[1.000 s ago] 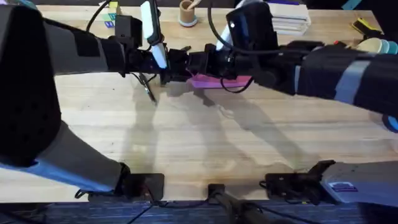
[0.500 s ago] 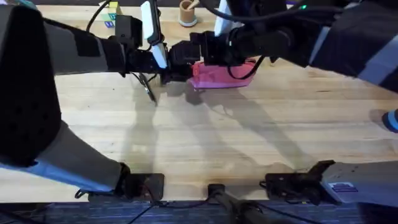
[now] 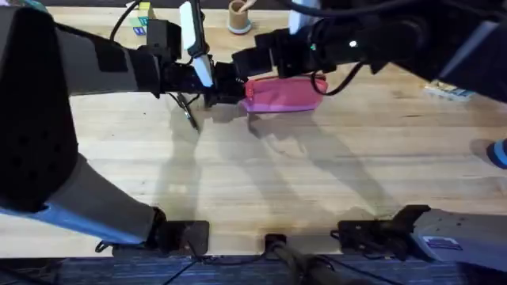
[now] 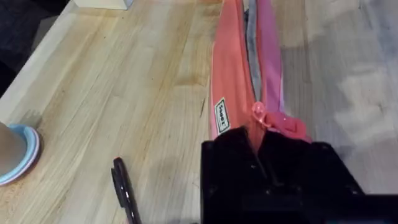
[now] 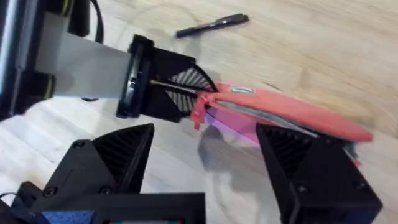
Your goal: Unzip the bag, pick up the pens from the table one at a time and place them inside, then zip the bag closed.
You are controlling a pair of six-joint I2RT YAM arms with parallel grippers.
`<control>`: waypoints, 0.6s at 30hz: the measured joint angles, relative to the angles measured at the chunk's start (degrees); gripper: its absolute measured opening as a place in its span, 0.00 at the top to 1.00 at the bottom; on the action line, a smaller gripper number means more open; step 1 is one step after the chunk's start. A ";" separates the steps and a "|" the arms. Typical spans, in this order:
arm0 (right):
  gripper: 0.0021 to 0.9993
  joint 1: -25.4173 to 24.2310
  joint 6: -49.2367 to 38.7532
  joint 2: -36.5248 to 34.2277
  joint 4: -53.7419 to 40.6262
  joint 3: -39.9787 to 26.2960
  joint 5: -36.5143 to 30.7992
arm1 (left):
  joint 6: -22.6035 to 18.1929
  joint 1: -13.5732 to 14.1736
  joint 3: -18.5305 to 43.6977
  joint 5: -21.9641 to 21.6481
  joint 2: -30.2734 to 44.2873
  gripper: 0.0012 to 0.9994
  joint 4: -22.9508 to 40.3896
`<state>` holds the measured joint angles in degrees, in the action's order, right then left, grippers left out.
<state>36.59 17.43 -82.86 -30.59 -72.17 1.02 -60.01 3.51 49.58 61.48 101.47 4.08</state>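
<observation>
Now, table: broad light planks carry everything; most of the near half lies bare under my arms' shadows.
Right arm: it has swung up and toward the far side since a second ago, when it lay low across the right of the overhead view and covered much of the pouch.
Bag: it lies on the far middle of the table, long axis running left to right, and far more of its pink side shows than it did a second ago. In the left wrist view the zipper line looks parted along the top, with a grey lining between the pink edges, so I judge the unzipping done or nearly so.
Left gripper: my left pincer is clamped on the bag's left end, just beside the zipper tab, as it was a second ago; it anchors the pouch.
Right gripper: my right pincer stands wide open, holding nothing, raised well above the table, up and away from the bag.
Meaning for the task: with the right pincer free and the mouth open, I judge the pen-fetching step comes next.
Pen: one black pen lies on the table just left of the bag, beside my left gripper, untouched and in the same spot as before.
</observation>
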 joint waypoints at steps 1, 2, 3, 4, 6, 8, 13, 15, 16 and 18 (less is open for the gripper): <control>0.00 -0.27 -0.37 0.43 -0.75 -0.11 -0.08 | 0.00 0.00 0.00 -0.01 0.00 0.96 0.00; 0.00 -0.58 -0.68 0.75 -1.70 -0.22 -0.17 | 0.00 0.00 0.00 -0.01 0.00 0.96 0.00; 0.00 -0.97 -0.96 1.00 -3.02 -0.47 -0.17 | -0.01 0.00 0.00 0.01 0.00 0.95 0.00; 0.00 -1.38 -1.17 1.14 -4.29 -0.76 -0.17 | 0.00 0.00 0.00 -0.01 0.00 0.93 -0.02; 0.00 -2.09 -1.39 1.15 -6.46 -1.41 -0.20 | -0.01 0.00 0.00 0.07 0.00 0.82 -0.05; 0.00 -2.72 -1.55 1.15 -7.96 -1.92 -0.22 | 0.04 0.00 0.00 0.25 0.00 0.55 -0.11; 0.00 -3.43 -2.79 1.15 -8.48 -2.24 -0.26 | 0.21 0.00 0.00 0.32 0.00 0.01 -0.06; 0.00 -3.46 -3.25 1.15 -8.50 -2.24 -0.33 | 0.20 0.00 0.00 0.36 0.00 0.01 -0.09; 0.00 -3.46 -3.47 1.15 -8.48 -2.24 -0.35 | 0.18 0.00 0.00 0.38 0.00 0.01 -0.12; 0.00 -3.46 -3.82 1.15 -8.50 -2.26 -0.37 | 0.17 0.00 0.00 0.40 0.00 0.01 -0.46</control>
<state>33.12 13.61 -81.71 -39.09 -74.43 0.64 -59.83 3.51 49.58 61.89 101.47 3.62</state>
